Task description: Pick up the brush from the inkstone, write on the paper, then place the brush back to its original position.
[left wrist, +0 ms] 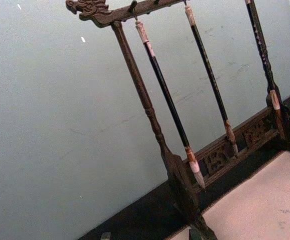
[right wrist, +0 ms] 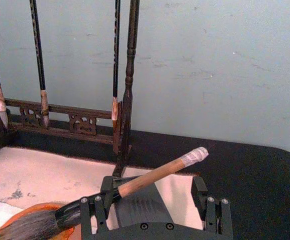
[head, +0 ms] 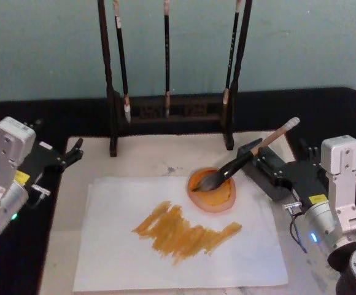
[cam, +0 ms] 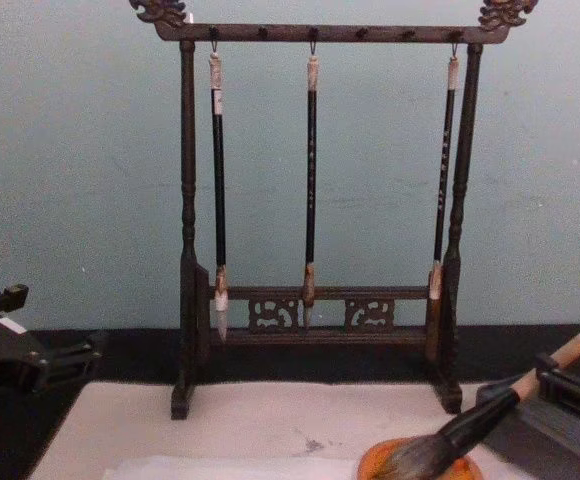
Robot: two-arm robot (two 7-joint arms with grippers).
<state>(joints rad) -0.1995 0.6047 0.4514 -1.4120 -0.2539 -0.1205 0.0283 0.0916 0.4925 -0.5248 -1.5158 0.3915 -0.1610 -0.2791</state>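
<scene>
The brush (head: 245, 158) lies with its dark bristles in the orange inkstone (head: 218, 198), and its tan handle slants up to the right. The handle (right wrist: 152, 176) crosses one finger (right wrist: 96, 207) of my right gripper (head: 253, 158), which is open beside the inkstone. The jaws stand wide apart and are not closed on the handle. The white paper (head: 116, 258) lies in front of the inkstone and carries orange-brown strokes (head: 181, 232). My left gripper (head: 75, 152) rests open at the mat's left edge, away from everything.
A dark wooden rack (head: 169, 114) with three thin hanging brushes stands across the back of the beige mat (head: 141, 157). The mat lies on a black table (head: 325, 110) in front of a pale blue wall.
</scene>
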